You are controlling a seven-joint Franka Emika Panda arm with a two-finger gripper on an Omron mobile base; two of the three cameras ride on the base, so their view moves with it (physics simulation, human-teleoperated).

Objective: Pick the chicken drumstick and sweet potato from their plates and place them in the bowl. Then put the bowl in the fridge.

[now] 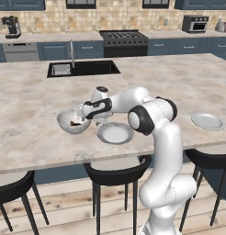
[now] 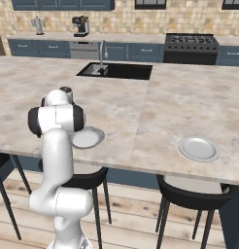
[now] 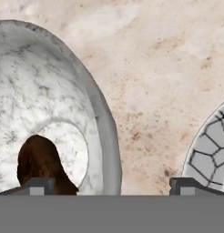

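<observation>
Over the marble island counter [image 1: 32, 92] the gripper [image 3: 113, 185] hangs low with its jaws spread wide and nothing between them, one tip over the bowl [image 1: 72, 121], the other past its rim, which reads as a release just made or a grab of the rim being lined up. Inside the bowl sits a dark brown piece [image 3: 40, 164], too cropped to name. At three o'clock of the bowl, the near plate [image 1: 115, 133] looks bare; the far plate [image 1: 207, 121] likewise.
</observation>
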